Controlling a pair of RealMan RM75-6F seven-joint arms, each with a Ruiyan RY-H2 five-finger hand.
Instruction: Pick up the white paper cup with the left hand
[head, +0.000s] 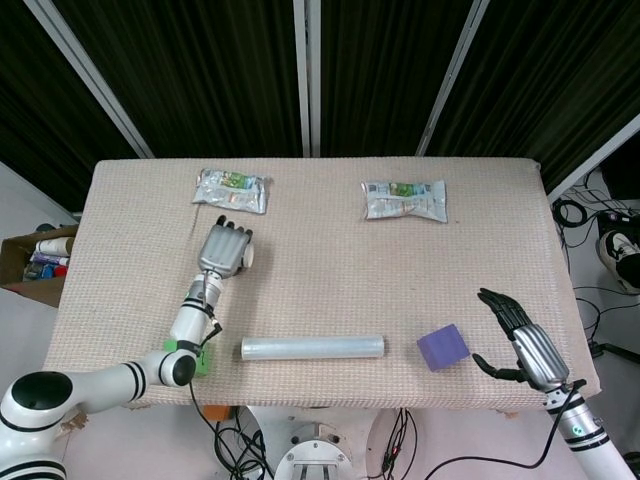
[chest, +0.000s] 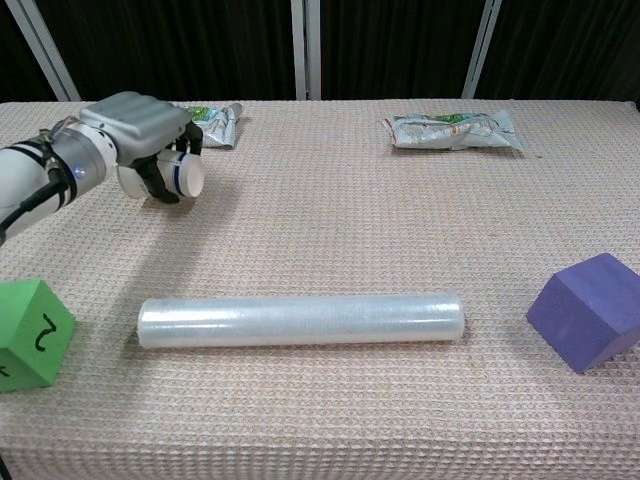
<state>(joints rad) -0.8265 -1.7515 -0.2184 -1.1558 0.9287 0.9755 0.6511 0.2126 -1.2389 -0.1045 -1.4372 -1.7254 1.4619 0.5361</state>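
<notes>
Snack packet (chest: 205, 124) just behind cup (chest: 180, 175)

- The white paper cup (chest: 180, 173) is ringed by a dark blue band near its base.
- The left hand (chest: 135, 125) is cased in silver-grey, with black fingers (head: 232, 231).
- The right hand (head: 527, 342) is finished likewise in silver-grey and black.
- The table (head: 320, 300) is covered by a pinkish-beige cloth with a fine waffle weave.
- The green cube (chest: 28, 334) is marked with a black numeral.
- The purple block (chest: 590, 311) is coloured uniformly.
- The clear plastic roll (chest: 300, 319) is seen as glossy and whitish.
- Two silver packets (head: 232, 189) (head: 404, 199) are printed with green and red.
- The backdrop (head: 200, 70) is black, crossed by white-grey bars.
</notes>
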